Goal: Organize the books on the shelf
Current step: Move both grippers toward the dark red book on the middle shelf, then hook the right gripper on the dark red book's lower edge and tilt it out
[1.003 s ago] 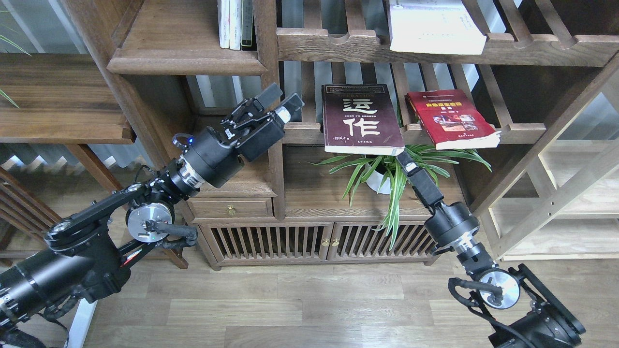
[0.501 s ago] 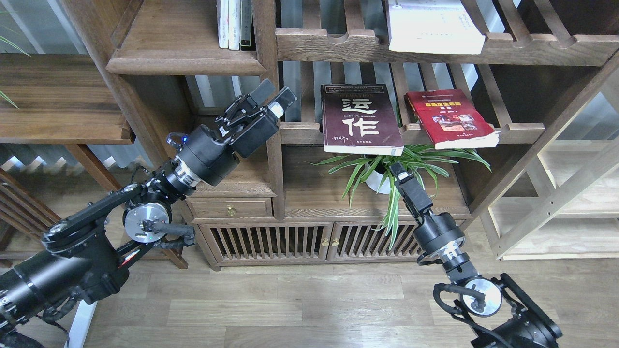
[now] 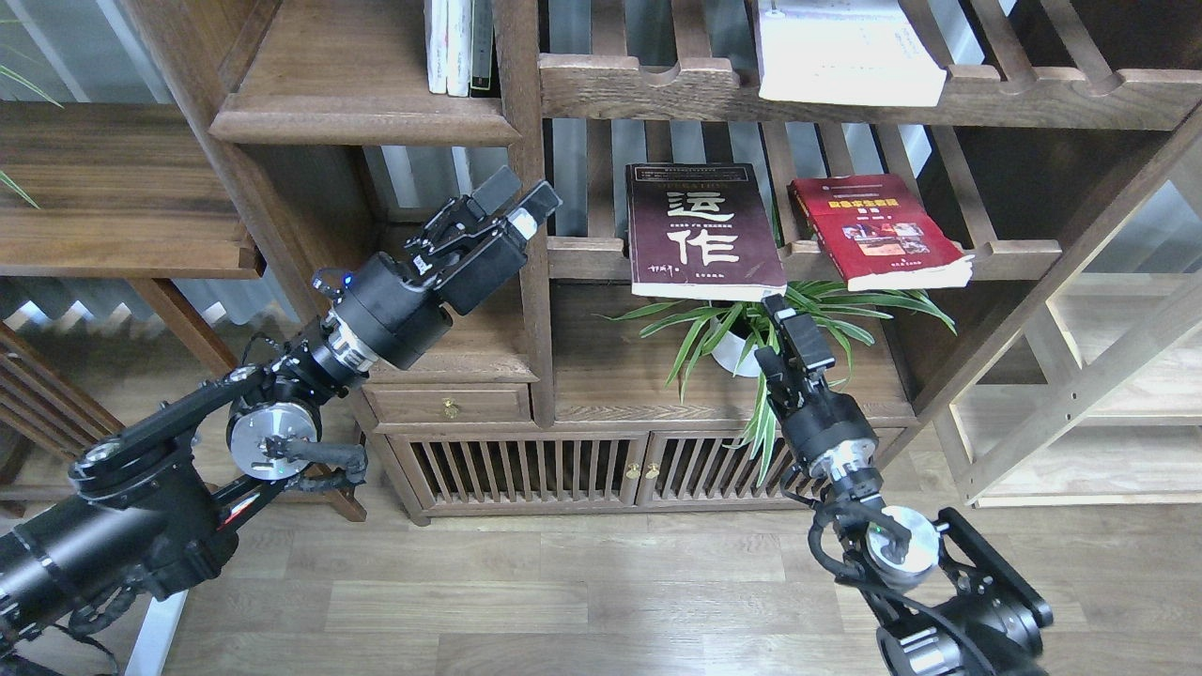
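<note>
The maroon book [image 3: 704, 230] and red book [image 3: 878, 230] are seen lying on the slatted rack [image 3: 1014, 252], overhanging its front rail. Both are judged stiff, light paperbacks, best pinched at the overhanging lower edge. The left gripper [image 3: 515, 195] is held apart and empty; the right gripper [image 3: 796, 330] is also open and empty.

Large white "运作" on the maroon book [image 3: 704, 230].

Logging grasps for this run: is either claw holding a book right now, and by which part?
Nothing is held. The left claw is open and empty; the right claw sits below the maroon book, apart from it.
</note>
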Controlling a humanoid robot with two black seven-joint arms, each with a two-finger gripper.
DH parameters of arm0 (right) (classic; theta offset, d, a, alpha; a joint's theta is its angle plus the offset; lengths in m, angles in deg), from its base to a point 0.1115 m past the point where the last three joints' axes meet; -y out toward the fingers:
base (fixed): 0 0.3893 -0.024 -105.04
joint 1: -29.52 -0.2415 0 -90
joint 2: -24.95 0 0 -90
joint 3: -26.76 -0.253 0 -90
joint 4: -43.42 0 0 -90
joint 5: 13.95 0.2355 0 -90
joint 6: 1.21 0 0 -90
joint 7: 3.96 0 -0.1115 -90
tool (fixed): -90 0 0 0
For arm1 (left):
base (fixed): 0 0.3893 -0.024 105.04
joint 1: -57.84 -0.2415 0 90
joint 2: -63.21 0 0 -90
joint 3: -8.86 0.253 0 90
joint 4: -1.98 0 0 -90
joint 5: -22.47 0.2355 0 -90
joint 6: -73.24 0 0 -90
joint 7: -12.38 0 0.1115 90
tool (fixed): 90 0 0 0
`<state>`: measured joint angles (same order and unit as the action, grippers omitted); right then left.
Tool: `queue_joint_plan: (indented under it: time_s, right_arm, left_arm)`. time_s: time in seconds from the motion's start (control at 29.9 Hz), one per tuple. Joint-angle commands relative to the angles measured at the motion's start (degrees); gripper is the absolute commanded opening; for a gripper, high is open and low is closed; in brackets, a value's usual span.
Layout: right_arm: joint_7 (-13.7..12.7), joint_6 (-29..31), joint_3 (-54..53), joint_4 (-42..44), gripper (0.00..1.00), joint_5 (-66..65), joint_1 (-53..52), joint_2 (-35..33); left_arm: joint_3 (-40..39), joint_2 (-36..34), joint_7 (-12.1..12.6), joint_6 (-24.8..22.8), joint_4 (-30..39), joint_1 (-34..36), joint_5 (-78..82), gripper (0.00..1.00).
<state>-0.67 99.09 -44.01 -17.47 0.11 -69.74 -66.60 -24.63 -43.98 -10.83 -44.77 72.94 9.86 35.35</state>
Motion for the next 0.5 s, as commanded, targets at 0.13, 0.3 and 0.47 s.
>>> queue_joint_plan:
  time_s: [0.13, 0.3, 0.47]
  right_arm:
    - [0.14, -5.46, 0.02, 0.67, 1.0, 0.52, -4.53, 1.55]
    - [0.32, -11.17, -0.07, 0.68, 0.99, 0.61, -6.73, 1.55]
    - [0.4, -15.22, -0.07, 0.76, 0.99, 0.79, -8.4, 1.55]
  left_arm:
    - [-0.09, -2.93, 0.0, 0.0, 0.05, -1.15, 0.13, 0.99]
    - [0.0, -3.11, 0.0, 0.0, 0.14, -1.77, 1.36, 0.99]
    - [-0.09, -2.94, 0.0, 0.0, 0.23, -1.86, 1.71, 0.99]
